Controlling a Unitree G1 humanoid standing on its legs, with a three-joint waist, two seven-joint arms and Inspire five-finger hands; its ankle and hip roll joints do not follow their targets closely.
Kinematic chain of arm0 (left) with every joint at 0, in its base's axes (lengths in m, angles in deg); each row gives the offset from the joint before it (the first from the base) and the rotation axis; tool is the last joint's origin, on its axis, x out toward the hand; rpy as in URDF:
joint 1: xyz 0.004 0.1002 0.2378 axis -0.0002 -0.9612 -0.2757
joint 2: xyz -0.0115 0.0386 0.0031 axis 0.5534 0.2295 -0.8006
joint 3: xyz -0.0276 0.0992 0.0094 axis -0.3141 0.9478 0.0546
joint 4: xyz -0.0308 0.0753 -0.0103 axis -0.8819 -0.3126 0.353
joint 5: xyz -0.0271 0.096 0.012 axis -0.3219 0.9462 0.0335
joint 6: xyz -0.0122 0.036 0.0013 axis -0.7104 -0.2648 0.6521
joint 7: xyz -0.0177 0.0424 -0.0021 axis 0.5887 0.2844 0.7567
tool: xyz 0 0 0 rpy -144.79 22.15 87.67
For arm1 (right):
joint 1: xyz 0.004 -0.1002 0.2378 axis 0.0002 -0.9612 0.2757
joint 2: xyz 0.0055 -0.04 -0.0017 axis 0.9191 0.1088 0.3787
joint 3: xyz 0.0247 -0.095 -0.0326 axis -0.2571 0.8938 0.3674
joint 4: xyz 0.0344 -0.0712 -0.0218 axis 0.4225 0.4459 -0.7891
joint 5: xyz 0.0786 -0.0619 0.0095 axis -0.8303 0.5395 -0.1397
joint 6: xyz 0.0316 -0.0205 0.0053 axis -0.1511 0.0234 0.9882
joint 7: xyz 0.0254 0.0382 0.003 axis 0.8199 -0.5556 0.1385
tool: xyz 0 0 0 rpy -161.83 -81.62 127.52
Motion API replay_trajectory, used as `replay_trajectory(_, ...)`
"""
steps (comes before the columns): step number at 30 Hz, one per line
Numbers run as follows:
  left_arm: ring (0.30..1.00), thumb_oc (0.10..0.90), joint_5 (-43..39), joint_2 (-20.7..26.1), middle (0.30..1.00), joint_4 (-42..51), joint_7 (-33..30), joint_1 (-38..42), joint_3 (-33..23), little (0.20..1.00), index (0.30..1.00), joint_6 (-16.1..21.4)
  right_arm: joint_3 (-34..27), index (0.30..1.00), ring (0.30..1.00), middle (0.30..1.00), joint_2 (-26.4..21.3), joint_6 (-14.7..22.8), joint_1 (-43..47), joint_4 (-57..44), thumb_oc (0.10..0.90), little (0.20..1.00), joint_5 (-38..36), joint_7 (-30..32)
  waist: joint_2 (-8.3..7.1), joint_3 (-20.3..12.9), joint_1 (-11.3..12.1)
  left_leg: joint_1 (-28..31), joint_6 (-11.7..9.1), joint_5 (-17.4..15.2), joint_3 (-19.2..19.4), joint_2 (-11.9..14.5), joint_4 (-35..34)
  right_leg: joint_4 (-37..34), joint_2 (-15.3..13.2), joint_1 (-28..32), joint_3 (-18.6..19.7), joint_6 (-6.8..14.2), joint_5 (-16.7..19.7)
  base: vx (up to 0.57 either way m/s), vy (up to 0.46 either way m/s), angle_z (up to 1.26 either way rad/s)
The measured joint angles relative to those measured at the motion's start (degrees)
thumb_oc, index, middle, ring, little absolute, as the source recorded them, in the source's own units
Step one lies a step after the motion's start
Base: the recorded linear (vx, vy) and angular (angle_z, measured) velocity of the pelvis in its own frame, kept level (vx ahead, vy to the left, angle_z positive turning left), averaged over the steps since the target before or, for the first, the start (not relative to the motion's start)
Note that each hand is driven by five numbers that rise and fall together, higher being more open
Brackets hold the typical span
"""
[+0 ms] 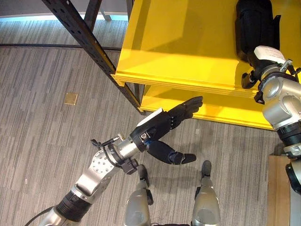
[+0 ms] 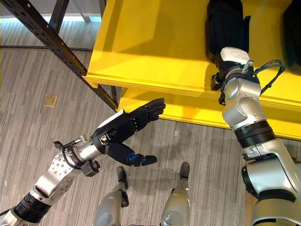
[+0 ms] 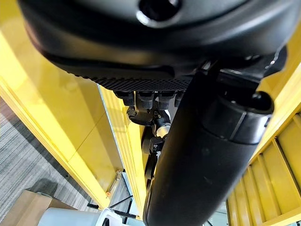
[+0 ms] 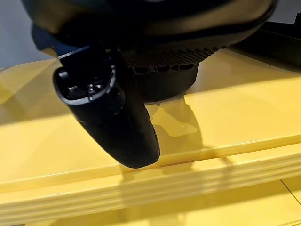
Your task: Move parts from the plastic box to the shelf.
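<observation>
Grey striped carpet (image 1: 42, 141) covered the floor in front of a yellow shelf (image 1: 178, 42), with a small brass floor plate (image 1: 71, 98) set into it off to the robot's left. A dark perforated metal upright (image 1: 89, 47) slanted across the shelf's left corner, and a second yellow board (image 1: 207, 110) showed lower down under the top one. At the lower right edge a pale wooden surface (image 1: 277, 188) stood beside the right arm.

The left hand (image 1: 162, 125) hung in the air over the carpet just in front of the lower board, fingers (image 1: 190, 106) stretched out straight toward the shelf and thumb spread away below them, holding nothing.

The right hand (image 2: 215, 73) was held above the top board, reaching in over its front edge. A black part (image 1: 254, 23) sat there under or in that hand, but the two dark shapes merged and I could not tell whether the fingers were closed on it; the right wrist view showed only the thumb (image 4: 113, 122) pointing down at the yellow surface. Another dark object (image 2: 292, 33) rested on the same board farther to the right
</observation>
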Motion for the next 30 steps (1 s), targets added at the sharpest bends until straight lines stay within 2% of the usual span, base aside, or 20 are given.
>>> replay_trajectory(9,1.0,0.9,0.0,0.01,1.0,0.0,-0.12,0.02,-0.01,1.0,1.0,-0.01,-0.31,1.0,1.0,1.0,1.3,4.16,-0.3,0.28,0.9,1.0,0.53,12.13,0.05,-0.02,-0.09,-0.02,-0.03,0.02,0.73,-0.01,0.04,-0.01,0.0,-0.62,0.71,-0.12,0.17,0.0,0.013,-0.03)
replay_trajectory(19,1.0,0.9,-0.05,0.2,1.0,-0.01,-0.25,0.02,0.01,1.0,1.0,0.0,-0.32,1.0,1.0,1.0,1.36,4.79,-0.3,0.82,0.9,1.0,2.68,16.13,0.46,-0.11,-0.08,-0.01,-0.11,0.08,0.8,-0.06,0.07,-0.06,-0.02,-0.69,0.81,-0.12,0.17,0.0,0.01,0.0)
replay_trajectory(24,1.0,0.9,-0.12,0.2,1.0,-0.01,-0.3,0.04,0.02,1.0,1.0,0.01,-0.35,1.0,1.0,1.0,1.35,6.82,-0.22,2.61,0.9,1.0,2.74,18.18,0.68,-0.15,-0.08,0.01,-0.23,0.15,0.8,-0.06,0.18,-0.05,-0.03,-0.68,0.84,-0.13,0.18,0.0,0.0,0.0)
replay_trajectory(30,1.0,0.9,-0.12,0.18,1.0,-0.01,-0.46,0.05,0.06,1.0,1.0,0.03,-0.36,1.0,1.0,1.0,1.34,9.24,-0.23,2.66,0.9,1.0,2.67,19.82,1.85,-0.15,-0.35,0.05,-0.24,0.16,0.84,-0.06,0.19,-0.05,-0.03,-0.68,0.92,-0.15,0.2,0.0,0.0,0.0)
